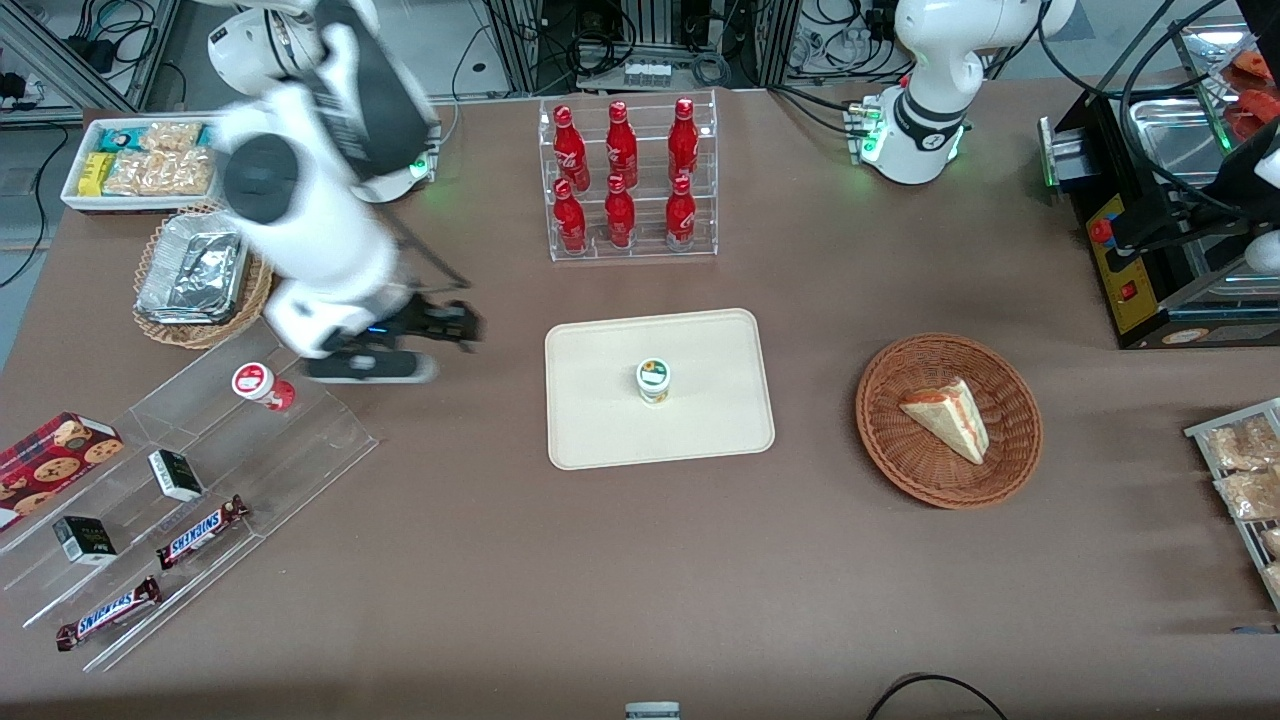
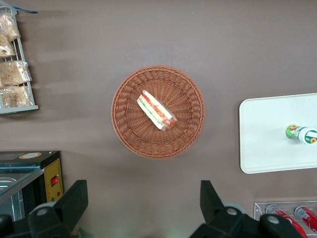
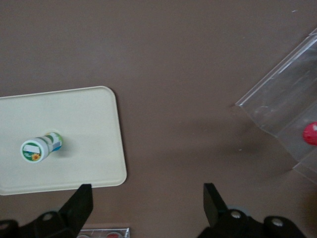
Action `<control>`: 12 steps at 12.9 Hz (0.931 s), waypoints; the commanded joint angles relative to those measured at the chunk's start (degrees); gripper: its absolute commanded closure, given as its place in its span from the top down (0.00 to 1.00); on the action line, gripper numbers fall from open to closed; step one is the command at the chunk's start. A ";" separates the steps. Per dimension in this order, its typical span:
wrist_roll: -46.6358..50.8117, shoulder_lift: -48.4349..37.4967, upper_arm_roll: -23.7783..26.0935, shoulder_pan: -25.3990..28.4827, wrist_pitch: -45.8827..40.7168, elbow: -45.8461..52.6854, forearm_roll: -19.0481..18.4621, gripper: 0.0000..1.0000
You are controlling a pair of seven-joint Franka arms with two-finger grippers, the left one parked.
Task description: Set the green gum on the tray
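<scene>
Green gum (image 1: 653, 380) stands upright mid-tray (image 1: 600, 440); gripper (image 1: 452, 330), jaws wide apart and empty, hangs off the tray's 9 o'clock edge; best to retreat high, clear of the red-lidded bottle (image 1: 262, 386).

The green gum (image 1: 653, 380) stands upright near the middle of the tray (image 1: 600, 420), free of any grasp. From the bottle, the gripper (image 1: 455, 328) hangs at about nine o'clock, above bare table between the tray and the clear tiered stand (image 1: 200, 480), holding nothing. The red-lidded bottle (image 1: 262, 385) sits on that stand, at about eight o'clock from the gripper. At twelve o'clock from the tray is a clear rack of red bottles (image 1: 625, 180); at three o'clock, a wicker basket (image 1: 890, 440) holding a sandwich wedge (image 1: 948, 415).
</scene>
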 commanded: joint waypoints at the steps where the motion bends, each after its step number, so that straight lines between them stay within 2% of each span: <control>1: -9.92 -5.19 0.55 -8.66 -4.63 -2.28 0.68 0.99; 3: -13.64 -5.11 -0.06 -12.80 -7.71 1.05 -0.46 0.99; 4: -15.21 -4.93 -0.06 -15.26 -9.11 2.28 -2.21 0.99; 9: -23.82 -5.54 -0.67 -22.74 -12.55 3.88 -2.58 1.00; 12: -24.90 -5.63 -2.61 -22.67 -11.85 3.88 -2.67 1.00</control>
